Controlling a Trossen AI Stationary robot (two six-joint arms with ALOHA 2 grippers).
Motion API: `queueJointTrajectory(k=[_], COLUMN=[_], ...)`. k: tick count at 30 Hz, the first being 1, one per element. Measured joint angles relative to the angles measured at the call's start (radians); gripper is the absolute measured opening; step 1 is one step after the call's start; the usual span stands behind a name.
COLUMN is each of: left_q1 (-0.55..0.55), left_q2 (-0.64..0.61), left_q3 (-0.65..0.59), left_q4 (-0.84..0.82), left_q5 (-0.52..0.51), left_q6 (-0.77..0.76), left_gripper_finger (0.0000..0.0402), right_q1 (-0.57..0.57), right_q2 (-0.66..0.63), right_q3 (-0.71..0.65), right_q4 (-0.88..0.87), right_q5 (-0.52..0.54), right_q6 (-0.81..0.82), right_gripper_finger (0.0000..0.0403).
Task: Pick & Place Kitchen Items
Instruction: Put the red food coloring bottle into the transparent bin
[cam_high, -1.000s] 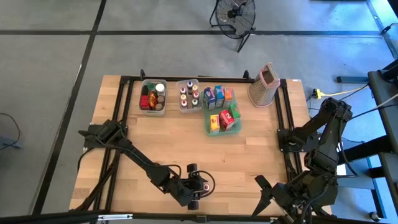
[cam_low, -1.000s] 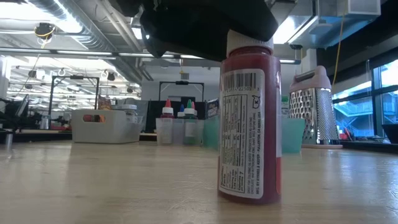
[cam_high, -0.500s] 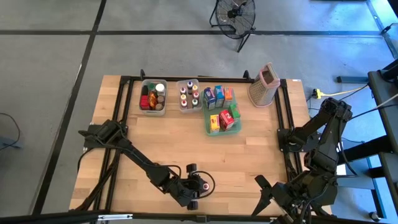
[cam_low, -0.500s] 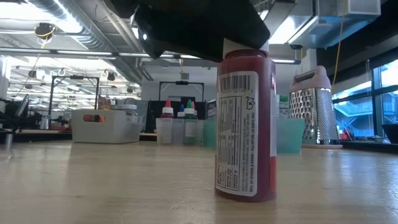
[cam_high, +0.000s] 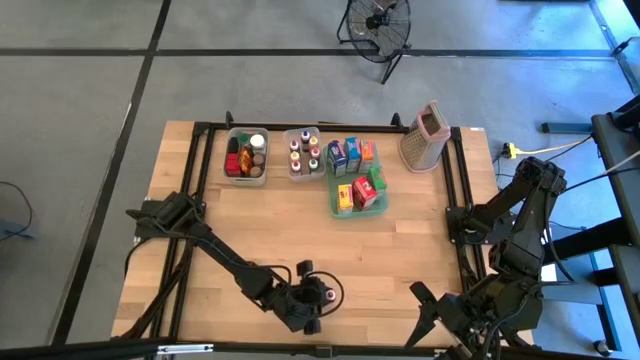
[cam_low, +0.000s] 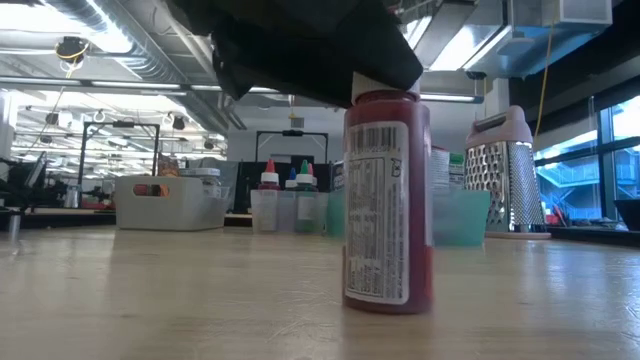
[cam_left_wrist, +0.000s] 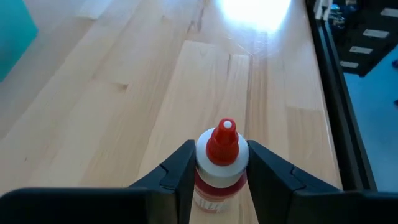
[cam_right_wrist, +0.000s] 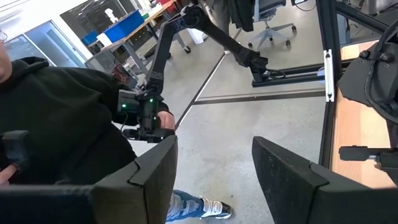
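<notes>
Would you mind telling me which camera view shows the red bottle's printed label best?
The low view: the red bottle stands close, its label facing the camera. The left wrist view shows mostly its red nozzle and white collar between the left tool's fingers. The high view hides it under that tool. The right wrist view misses it.

Left end effector (cam_high: 318, 297) at table's (cam_high: 400, 245) near edge
</notes>
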Motion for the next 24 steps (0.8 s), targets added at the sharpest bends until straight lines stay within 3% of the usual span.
queueJointTrajectory(k=[9,18,24], left_q1=[0.0,0.045,0.184], left_q2=[-0.089,-0.233,-0.337], left_q3=[0.003,0.194,0.313], left_q4=[-0.144,-0.659,-1.028], left_q5=[-0.035,-0.156,-0.23], left_q6=[-0.172,-0.262,-0.261], left_gripper_finger=[0.0114,0.0114,0.0114], right_q1=[0.015,0.065,0.085], right_q2=[0.0,0.0,0.0], right_q3=[0.0,0.0,0.0], right_q4=[0.049,0.044,0.037], right_q5=[-0.008,-0.004,0.124], right_q6=[-0.005,-0.081,-0.201], right_gripper_finger=[0.0211,0.0211,0.0211])
